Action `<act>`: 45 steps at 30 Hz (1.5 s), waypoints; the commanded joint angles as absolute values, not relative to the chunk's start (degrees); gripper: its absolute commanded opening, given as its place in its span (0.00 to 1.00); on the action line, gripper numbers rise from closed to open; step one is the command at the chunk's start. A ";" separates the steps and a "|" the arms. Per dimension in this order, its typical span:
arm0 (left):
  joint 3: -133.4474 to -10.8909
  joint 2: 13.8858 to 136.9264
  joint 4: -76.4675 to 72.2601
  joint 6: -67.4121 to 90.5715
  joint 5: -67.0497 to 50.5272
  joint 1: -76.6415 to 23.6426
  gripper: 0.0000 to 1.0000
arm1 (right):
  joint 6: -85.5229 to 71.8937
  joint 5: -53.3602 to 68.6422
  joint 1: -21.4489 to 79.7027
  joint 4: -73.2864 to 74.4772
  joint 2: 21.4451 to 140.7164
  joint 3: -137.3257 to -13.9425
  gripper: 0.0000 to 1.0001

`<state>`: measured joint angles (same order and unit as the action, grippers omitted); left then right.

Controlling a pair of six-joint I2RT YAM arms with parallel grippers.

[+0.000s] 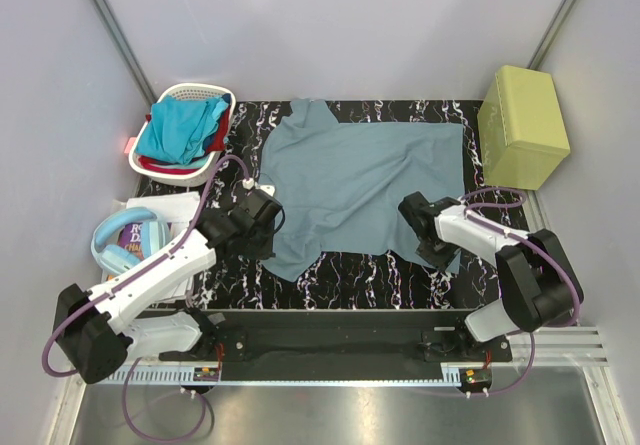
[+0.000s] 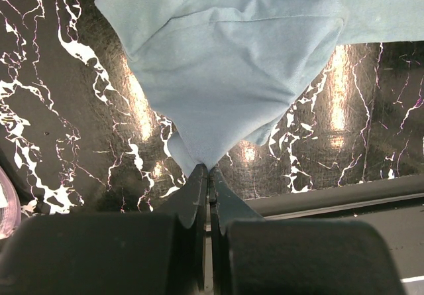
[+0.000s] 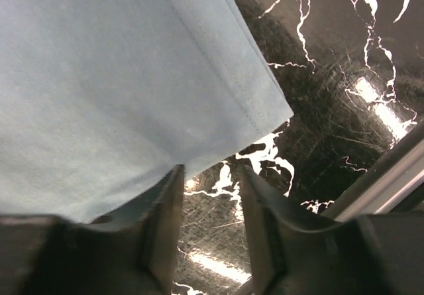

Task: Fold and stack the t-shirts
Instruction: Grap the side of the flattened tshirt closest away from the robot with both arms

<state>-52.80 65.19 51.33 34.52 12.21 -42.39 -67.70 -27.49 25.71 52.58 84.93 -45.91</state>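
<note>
Grey-blue tee (image 1: 360, 180) lies spread and rumpled on the black marble mat (image 1: 330, 275) in the top view. The turquoise tee (image 1: 180, 130) and a sliver of the red one (image 1: 220, 130) sit bunched in the white basket (image 1: 190, 91), far left. We see the left gripper (image 1: 262, 213) at the spread tee's near-left corner and the right gripper (image 1: 430, 233) at the near-right one.

L wrist view: jaws clenched on a drawn-up point of cloth, w/ fabric fanning away from the tips and mat underneath.

R wrist view: jaws stand apart, nothing btwn them but mat. The hem corner lies against or just beside one finger (image 3: 165, 205); we can't tell which. It isn't gripped.

Risk, as we judge it: only one corner is held. If the L arm lifts or drags now, the tee skews and bunches, so the fold goes crooked. The R side could close on bare mat, or nip one hem layer that slips out mid-fold. The L pinch looks thin too, so a quick pull might strip it.
</note>
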 commanded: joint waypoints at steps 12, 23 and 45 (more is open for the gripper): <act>-53.88 64.25 48.96 33.93 10.99 -42.19 0.01 | -72.24 -29.70 26.19 60.89 78.76 -46.75 0.45; -52.47 63.72 47.29 33.14 9.84 -42.19 0.01 | -71.89 -35.08 23.03 68.64 75.67 -50.46 0.51; -52.20 59.24 51.84 31.55 6.68 -41.31 0.00 | -70.05 -28.39 22.59 63.28 74.71 -48.42 0.49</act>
